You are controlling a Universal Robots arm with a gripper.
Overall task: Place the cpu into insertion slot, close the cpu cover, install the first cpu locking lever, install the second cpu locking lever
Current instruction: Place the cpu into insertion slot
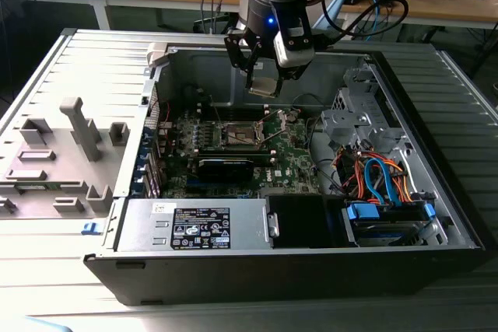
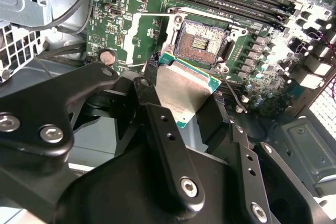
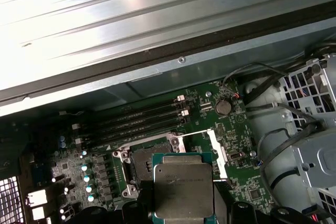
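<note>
At the exterior view's left, a grey fixture tray (image 1: 62,153) sits outside the open PC case (image 1: 436,114). Mid-frame, the gripper (image 1: 264,82) hangs over the green board (image 1: 296,153). Its fingers are closed on the cpu (image 1: 265,87) by two opposite edges, above the insertion slot (image 1: 240,134) and clear of it. In the second wrist view the slot looks bare. On the right is the drive cage (image 1: 350,118) w/ cables (image 1: 381,180). The cpu is prob. light, stiff and thin. Its metal lid looks slick and the underside is likely delicate, so an edge grip seems right.

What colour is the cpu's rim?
Green edging on the cpu; clearest in the second wrist view.
</note>
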